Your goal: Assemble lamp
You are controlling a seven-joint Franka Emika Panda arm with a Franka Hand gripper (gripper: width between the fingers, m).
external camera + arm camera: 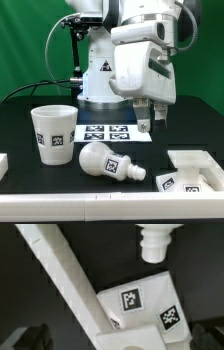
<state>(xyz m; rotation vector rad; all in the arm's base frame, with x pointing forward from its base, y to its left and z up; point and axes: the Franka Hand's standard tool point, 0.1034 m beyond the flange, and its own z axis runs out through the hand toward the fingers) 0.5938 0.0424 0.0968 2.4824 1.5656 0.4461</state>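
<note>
The cup-shaped shade (55,132) stands upright at the exterior view's left. The round-headed bulb (108,162) lies on its side in the middle of the black table; its narrow end shows in the wrist view (152,243). The blocky base (188,176) lies at the exterior view's right, and its tagged faces show in the wrist view (140,308). My gripper (146,122) hangs open and empty above the table, between the bulb and the base and clear of both. In the wrist view my gripper (115,341) has its dark fingers (25,336) spread wide at the frame's corners.
The marker board (105,132) lies flat in front of the robot pedestal (100,75). A white raised bar (198,158) runs in front of the base and crosses the wrist view as a long strip (60,274). Another white block (3,162) sits at the left edge.
</note>
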